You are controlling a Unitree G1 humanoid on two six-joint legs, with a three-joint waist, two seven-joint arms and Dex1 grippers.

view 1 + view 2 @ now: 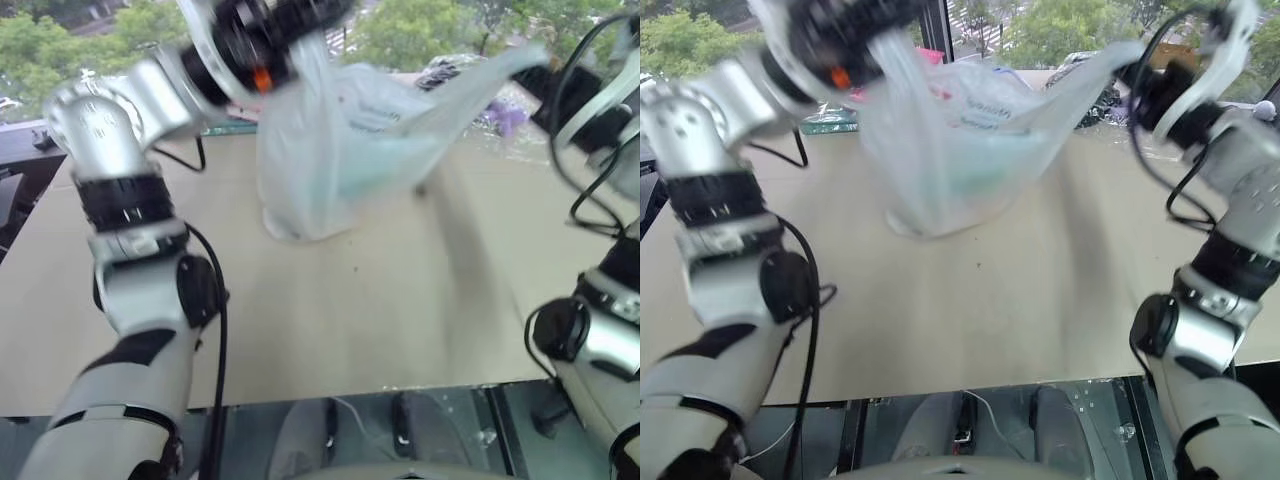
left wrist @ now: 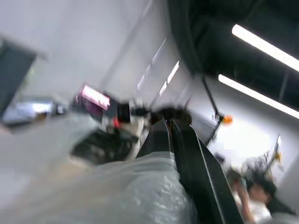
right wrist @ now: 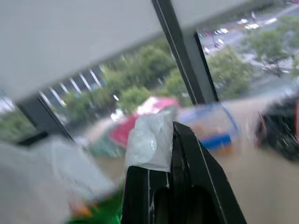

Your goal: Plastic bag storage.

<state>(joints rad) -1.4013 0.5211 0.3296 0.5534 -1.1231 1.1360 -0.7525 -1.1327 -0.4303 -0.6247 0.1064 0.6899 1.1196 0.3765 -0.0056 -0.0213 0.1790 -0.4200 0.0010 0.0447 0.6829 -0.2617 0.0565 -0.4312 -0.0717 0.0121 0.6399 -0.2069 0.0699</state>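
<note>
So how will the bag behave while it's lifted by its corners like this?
Probably floppy: the bag sags in a deep pouch between the left claw and right claw. Likely very light, its thin film crinkling. It may slip, since each claw pinches only a small bit of film.

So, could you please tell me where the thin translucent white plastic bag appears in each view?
Left eye view: plastic bag, upper centre, hanging over the tan table.
Right eye view: upper centre.
Left wrist view: bunched beside the left gripper.
Right wrist view: corner pinched in the right gripper.
Shared landmark: the bag's stretched top edge.
</note>
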